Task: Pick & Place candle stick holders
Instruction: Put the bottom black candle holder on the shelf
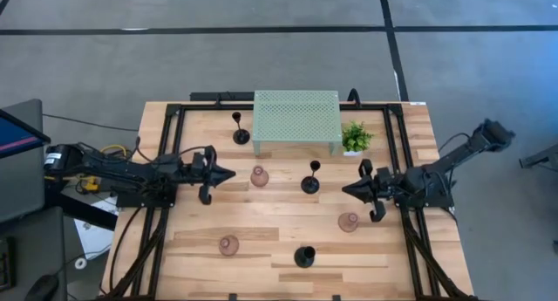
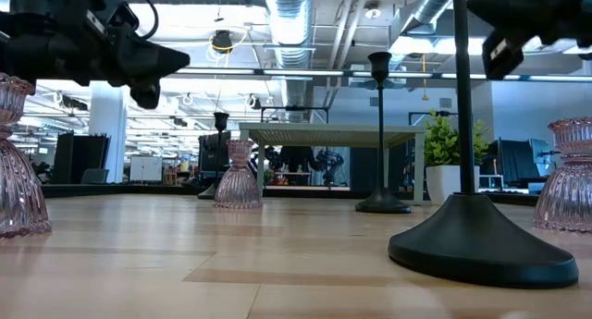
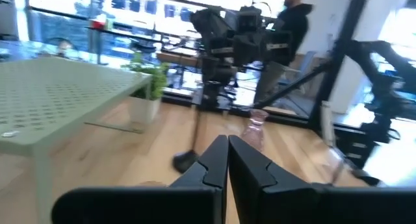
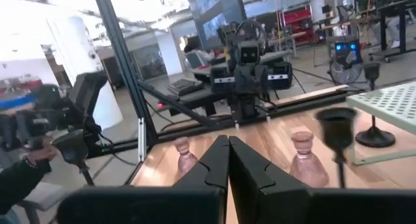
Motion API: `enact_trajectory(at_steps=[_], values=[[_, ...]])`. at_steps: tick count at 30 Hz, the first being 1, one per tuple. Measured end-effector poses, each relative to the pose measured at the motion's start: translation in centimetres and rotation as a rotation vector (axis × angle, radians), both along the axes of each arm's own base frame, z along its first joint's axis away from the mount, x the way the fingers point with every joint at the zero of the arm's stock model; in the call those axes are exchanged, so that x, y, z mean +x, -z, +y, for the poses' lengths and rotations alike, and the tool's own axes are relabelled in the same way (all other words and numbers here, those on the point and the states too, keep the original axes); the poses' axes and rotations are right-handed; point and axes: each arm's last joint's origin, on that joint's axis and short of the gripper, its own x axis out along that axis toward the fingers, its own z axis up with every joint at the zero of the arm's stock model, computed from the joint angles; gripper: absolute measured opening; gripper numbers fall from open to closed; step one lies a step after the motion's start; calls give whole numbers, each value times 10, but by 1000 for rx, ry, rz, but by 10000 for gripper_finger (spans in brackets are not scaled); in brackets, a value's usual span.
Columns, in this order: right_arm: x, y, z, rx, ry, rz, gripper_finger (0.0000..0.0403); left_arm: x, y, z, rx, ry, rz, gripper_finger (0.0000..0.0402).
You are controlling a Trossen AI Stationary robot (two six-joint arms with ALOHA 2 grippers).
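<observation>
Six candle stick holders stand upright on their bases on the wooden table (image 1: 288, 236). Black stems are at the far left (image 1: 241, 131), the middle (image 1: 311, 181) and near the front edge (image 1: 303, 256). The pinkish bulb-shaped ones (image 1: 259, 176), (image 1: 349, 222), (image 1: 228, 244) are spread between them. My left gripper (image 1: 228, 173) is shut and empty above the table's left side, pointing right, just left of a pink holder (image 3: 257, 130). My right gripper (image 1: 347, 189) is shut and empty at the right, pointing left toward the middle black stem (image 4: 338, 139).
A pale green mesh stand (image 1: 296, 118) sits at the table's far middle, with a small potted plant (image 1: 355, 137) at its right end. Black frame rails (image 1: 166, 153) run along both table sides. A person (image 3: 296, 23) stands in the room beyond the table.
</observation>
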Motion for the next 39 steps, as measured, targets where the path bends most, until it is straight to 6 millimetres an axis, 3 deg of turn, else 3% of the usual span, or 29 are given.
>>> enact_trajectory(at_steps=[8, 14, 27, 39], values=[[22, -25, 30, -189, -74, 33, 0, -3, -4, -15, 34, 222, -45, 12], [29, -32, 49, -186, -139, 84, 0, -4, -4, -23, 27, 287, -46, 12], [52, -9, 87, -247, -263, 205, 0, -4, -4, -25, 26, 302, -45, 12], [83, 18, 106, -83, -219, 358, 0, -4, -4, -25, 26, 303, -45, 12]])
